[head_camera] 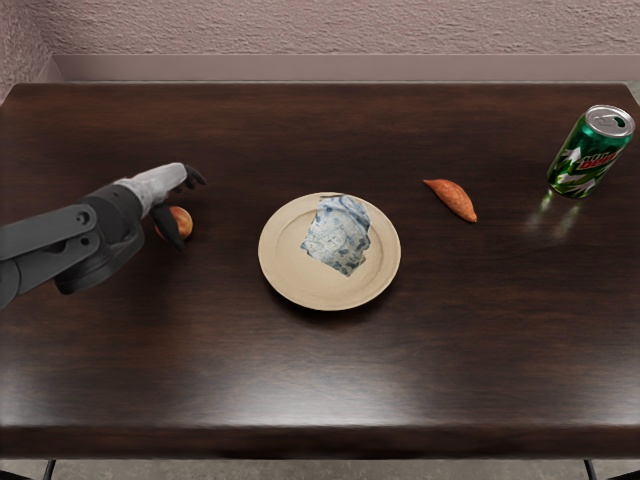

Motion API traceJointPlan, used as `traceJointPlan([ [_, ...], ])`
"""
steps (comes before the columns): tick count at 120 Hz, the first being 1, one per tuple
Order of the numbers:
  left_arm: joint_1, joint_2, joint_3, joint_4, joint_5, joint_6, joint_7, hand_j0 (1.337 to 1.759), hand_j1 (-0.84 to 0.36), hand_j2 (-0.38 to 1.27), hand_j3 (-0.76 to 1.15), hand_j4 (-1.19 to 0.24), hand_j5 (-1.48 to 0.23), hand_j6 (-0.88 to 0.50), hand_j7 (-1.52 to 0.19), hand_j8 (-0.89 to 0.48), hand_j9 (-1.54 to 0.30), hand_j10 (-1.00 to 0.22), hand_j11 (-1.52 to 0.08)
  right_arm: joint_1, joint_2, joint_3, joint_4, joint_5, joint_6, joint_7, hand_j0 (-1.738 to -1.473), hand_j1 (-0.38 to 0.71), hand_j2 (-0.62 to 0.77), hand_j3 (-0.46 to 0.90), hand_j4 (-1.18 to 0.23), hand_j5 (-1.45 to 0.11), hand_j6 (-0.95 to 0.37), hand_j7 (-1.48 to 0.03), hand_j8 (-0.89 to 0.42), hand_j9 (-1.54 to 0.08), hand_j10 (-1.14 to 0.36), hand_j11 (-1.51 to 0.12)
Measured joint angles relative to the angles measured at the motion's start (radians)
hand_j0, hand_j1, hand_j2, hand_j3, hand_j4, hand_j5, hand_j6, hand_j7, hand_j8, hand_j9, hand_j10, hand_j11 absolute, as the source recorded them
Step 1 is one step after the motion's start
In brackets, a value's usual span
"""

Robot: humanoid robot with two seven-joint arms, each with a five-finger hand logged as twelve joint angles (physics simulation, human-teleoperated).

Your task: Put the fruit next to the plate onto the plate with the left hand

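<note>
Left hand [152, 190] reaches in from the left edge on its dark grey arm and sits at the fruit, with the fingers [193, 178] stretched out on the far side and the thumb [172, 232] set apart on the near side. The hand is spread rather than closed; whether any finger touches the fruit cannot be told. Between fingers and thumb lies the small reddish peach-like fruit [182, 219], partly hidden by the hand, resting on the dark wooden table [320, 370] well left of the plate. The round beige plate [285, 265] sits near the table's middle, with a blue-and-white patterned patch on its inner face. Right of it, apart from the rim, an orange sweet potato [452, 199] lies at a slant. Near the far right edge stands a green soda can [590, 150], silver top showing.
</note>
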Motion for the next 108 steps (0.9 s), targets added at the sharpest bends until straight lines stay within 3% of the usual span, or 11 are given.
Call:
traceJointPlan([
  [71,0.009,0.003,0.021,0.001,0.001,-0.006,0.0,1.658,-0.23,0.1,0.0,-0.5,-0.63,-0.5,-0.63,-0.48,-0.63,-0.49,-0.63,0.0,0.0,0.0,0.0,0.0,0.0,0.0,-1.658,-0.33,0.0,0.0,-0.02,-0.02,-0.02,-0.02,-0.02,-0.02,-0.02,-0.02],
  [95,0.008,0.005,0.025,0.001,-0.007,-0.006,0.0,1.657,-0.28,0.18,0.0,-0.56,-0.7,-0.56,-0.7,-0.44,-0.71,-0.49,-0.72,0.0,0.0,0.0,0.0,0.0,0.0,0.0,-1.658,-0.33,0.0,0.0,-0.02,-0.02,-0.02,-0.02,-0.02,-0.02,-0.02,-0.02],
  [108,0.003,0.002,0.039,0.008,-0.001,-0.007,-0.001,1.653,-0.28,0.09,0.0,-0.61,-0.69,-0.58,-0.7,-0.42,-0.74,-0.48,-0.76,0.0,0.0,0.0,0.0,0.0,0.0,0.0,-1.658,-0.33,0.0,0.0,-0.02,-0.02,-0.02,-0.02,-0.02,-0.02,-0.02,-0.02],
])
